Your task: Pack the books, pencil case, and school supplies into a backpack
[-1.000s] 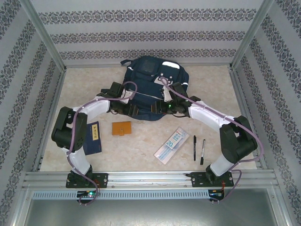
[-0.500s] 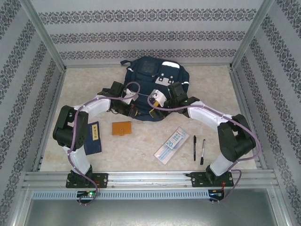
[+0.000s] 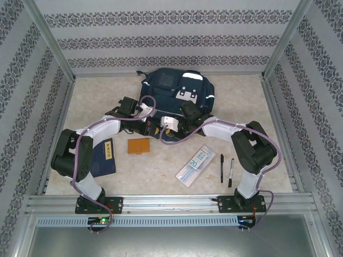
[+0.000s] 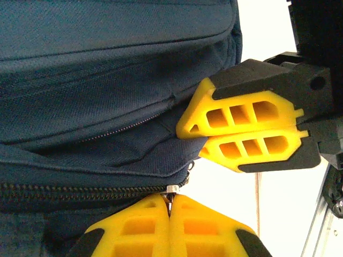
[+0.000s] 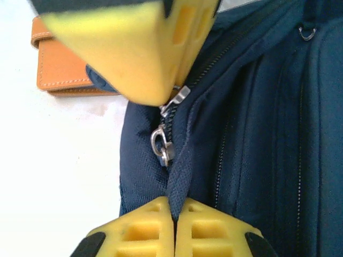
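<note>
beige marbled table (image 3: pixel 161 176), patterned walls (image 3: pixel 171 40)

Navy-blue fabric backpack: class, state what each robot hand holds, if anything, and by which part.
The left hand is shut on the large navy-blue fabric backpack's small metal zip pull. The right hand pinches the backpack's fabric edge beside the zip.

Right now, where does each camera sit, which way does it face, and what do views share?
Top external: above and behind the bases, looking down at the table, backpack, left arm and right arm.
Left wrist: on the left arm, facing the backpack's zip; left fingers shut on the zip pull.
Right wrist: on the right arm, facing the backpack's edge; right fingers shut on its fabric, orange notebook beyond.
Shared: each wrist view catches the other arm's fingers at the zip.
</note>
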